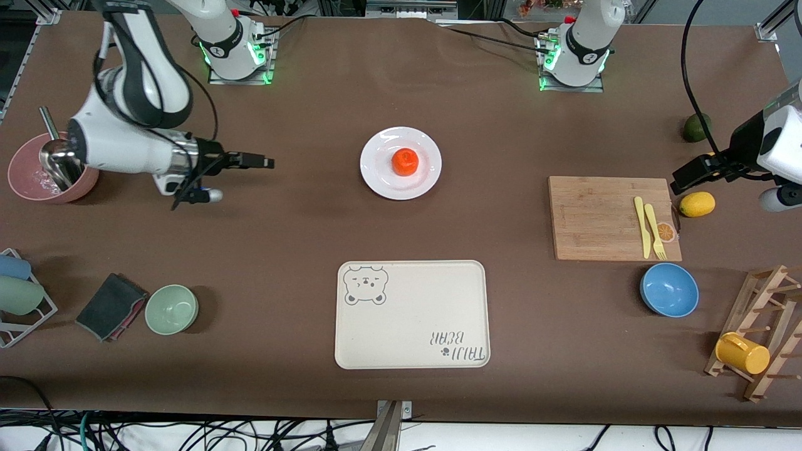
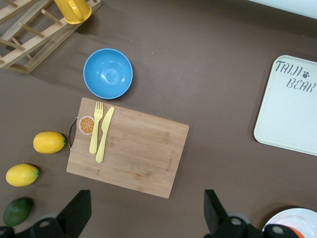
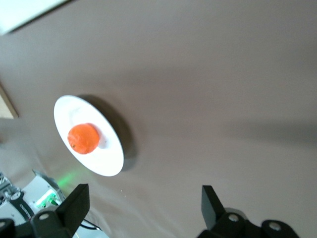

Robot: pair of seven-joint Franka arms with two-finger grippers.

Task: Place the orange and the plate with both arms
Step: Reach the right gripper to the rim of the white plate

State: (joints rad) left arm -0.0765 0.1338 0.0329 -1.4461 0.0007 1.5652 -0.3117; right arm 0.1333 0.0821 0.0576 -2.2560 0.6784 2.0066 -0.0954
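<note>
R gripper (image 1: 266, 163) hangs over bare tabletop (image 1: 301, 213) w/ jaws wide open, nothing held; orange (image 1: 405, 161) sits on plate (image 1: 382, 178) mid-tabletop, near the bases; L gripper (image 1: 680, 181) over cutting board (image 1: 595, 219) edge, jaws wide open, empty too.

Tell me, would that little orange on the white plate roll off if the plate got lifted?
Probably, if tilted. The orange is round and sits loose mid-plate. Its slightly flattened shape may steady it somewhat. The plate looks glossy, so it could also slide.
</note>
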